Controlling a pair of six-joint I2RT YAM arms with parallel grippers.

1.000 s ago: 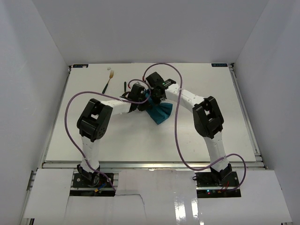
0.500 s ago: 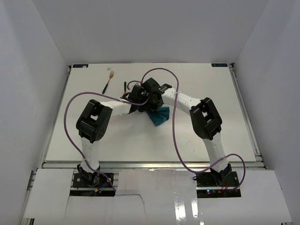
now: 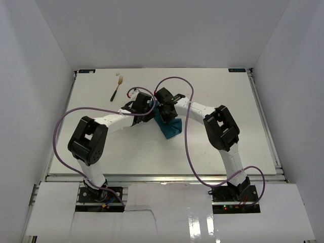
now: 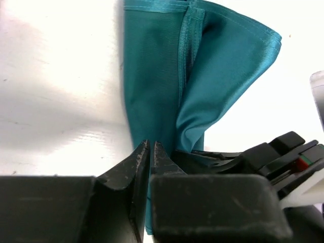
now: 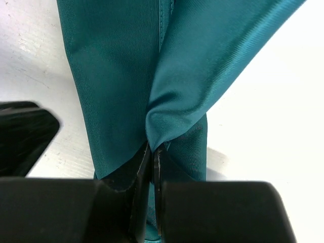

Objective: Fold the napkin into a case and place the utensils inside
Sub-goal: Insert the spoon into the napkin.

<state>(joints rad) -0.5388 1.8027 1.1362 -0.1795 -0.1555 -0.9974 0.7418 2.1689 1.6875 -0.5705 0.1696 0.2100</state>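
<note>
My right gripper (image 5: 153,152) is clamped on the napkin (image 5: 116,66): the two jaws are pressed together on a raised fold of the teal cloth, which fans upward and to the right from the pinch. My left gripper (image 4: 151,147) sits just beside it on the napkin's left side, its jaws drawn almost together with a thin strip of teal showing between them, but it does not grip the cloth and hovers just clear of the edge of the flatter left-hand layer. From above, both grippers meet near the middle of the tabletop (image 3: 217,142), toward its far half, and the napkin lies bunched and partly folded under and just in front of them, its free end trailing toward my bases. The fork (image 3: 116,88) lies well apart at the far left, pale head pointing away from me. I cannot make out the knife.
</note>
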